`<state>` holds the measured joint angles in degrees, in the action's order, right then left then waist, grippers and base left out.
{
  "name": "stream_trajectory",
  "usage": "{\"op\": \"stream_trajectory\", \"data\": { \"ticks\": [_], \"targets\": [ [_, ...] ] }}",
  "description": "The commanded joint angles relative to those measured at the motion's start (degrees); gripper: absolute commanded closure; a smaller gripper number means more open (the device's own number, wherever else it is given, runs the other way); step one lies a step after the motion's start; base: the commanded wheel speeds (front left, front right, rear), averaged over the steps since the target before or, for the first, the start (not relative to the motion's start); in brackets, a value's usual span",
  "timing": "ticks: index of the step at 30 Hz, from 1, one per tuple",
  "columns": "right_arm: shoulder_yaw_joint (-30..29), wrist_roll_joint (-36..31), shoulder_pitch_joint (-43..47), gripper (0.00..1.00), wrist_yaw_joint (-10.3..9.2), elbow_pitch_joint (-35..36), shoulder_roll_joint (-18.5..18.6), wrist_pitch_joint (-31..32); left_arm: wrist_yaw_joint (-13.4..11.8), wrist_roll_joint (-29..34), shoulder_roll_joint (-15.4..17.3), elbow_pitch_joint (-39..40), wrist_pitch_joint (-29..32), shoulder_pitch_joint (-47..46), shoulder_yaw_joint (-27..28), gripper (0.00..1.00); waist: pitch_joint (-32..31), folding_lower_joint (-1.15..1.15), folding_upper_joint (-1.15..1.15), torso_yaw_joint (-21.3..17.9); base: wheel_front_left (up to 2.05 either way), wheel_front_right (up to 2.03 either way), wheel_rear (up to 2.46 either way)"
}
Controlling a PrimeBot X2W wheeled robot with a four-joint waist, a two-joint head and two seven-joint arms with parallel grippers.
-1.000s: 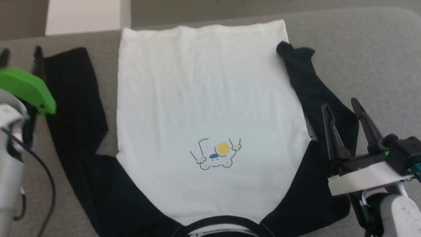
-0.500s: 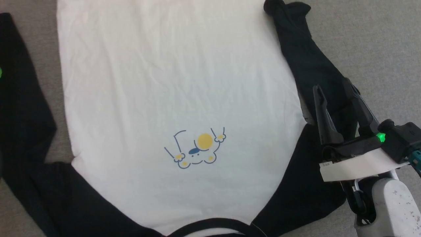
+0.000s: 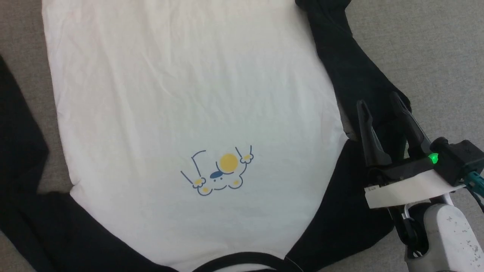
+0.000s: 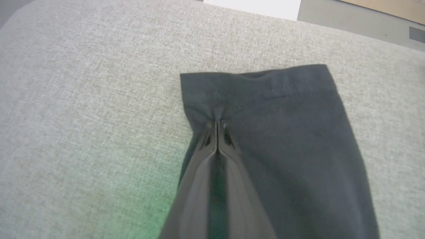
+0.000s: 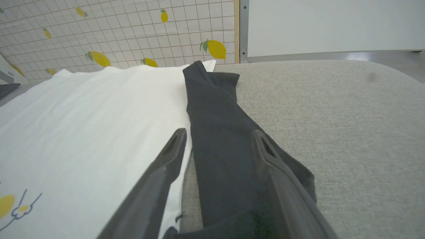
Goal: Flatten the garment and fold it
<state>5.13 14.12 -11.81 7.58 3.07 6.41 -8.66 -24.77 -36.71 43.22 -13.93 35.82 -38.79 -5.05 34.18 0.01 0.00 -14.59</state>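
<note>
A grey woven-fabric surface (image 3: 435, 45) carries the shirt (image 3: 181, 94), which lies spread flat on it, print side up, white body in the middle, black sleeves (image 3: 351, 75) along both sides.

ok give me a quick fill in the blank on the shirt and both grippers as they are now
1. The left gripper has its fingers ____ on a sleeve cuff of the soft white shirt with black sleeves.
2. The right gripper has its fingers ____ above the other black sleeve.
3. The small cartoon print on the chest has a ____ circle.
4. The shirt lies on a woven fabric surface coloured ____.

Missing words: shut; open; yellow; grey.
</note>
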Motion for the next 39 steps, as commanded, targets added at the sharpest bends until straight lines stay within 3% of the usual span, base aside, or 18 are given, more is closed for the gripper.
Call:
{"op": "stream_trajectory", "data": {
  "ticks": [1,9,14,22,28,34,39],
  "targets": [
    [-0.05,0.06,-1.13,0.00,-0.09,-0.22,0.01,-0.31,-0.26,0.37,-0.25,-0.54,-1.27,2.47,0.08,1.00,-0.99,-0.01,0.00,0.53,0.00,0.00,0.00],
    [-1.18,-0.36,0.84,0.00,-0.09,-1.10,-0.11,0.14,1.60,0.12,0.27,0.30,-12.41,8.10,4.42,1.00,-8.67,-0.01,0.00,3.42,0.00,0.00,0.00],
    [-2.48,-0.72,3.54,0.00,-0.09,-1.21,-0.34,1.27,4.01,-1.59,0.83,0.04,-17.68,12.93,7.84,1.00,-14.88,-0.01,0.00,6.05,0.00,0.00,0.00],
    [-3.83,-1.43,8.10,0.00,-0.09,-0.02,-1.18,3.68,6.01,-2.97,1.87,4.40,-20.22,20.10,10.43,1.00,-22.84,-0.01,0.00,9.26,0.00,0.00,0.00],
    [-4.36,-1.82,10.91,0.00,-0.09,1.37,-1.74,5.27,5.48,-3.43,1.79,13.71,-20.25,25.20,11.60,1.00,-26.55,-0.01,0.00,10.24,0.00,0.00,0.00],
    [-5.31,-1.94,13.18,0.00,-0.09,2.95,-2.19,6.43,4.48,-2.70,-1.00,27.11,-18.59,27.65,7.06,1.00,-28.13,-0.01,0.00,10.76,0.00,0.00,0.00],
    [-5.89,-2.00,14.11,0.00,-0.09,4.08,-2.52,7.20,4.93,-1.18,-6.48,33.50,-18.20,24.49,-2.02,1.00,-28.72,-0.01,0.00,10.70,0.00,0.00,0.00]
  ]
}}
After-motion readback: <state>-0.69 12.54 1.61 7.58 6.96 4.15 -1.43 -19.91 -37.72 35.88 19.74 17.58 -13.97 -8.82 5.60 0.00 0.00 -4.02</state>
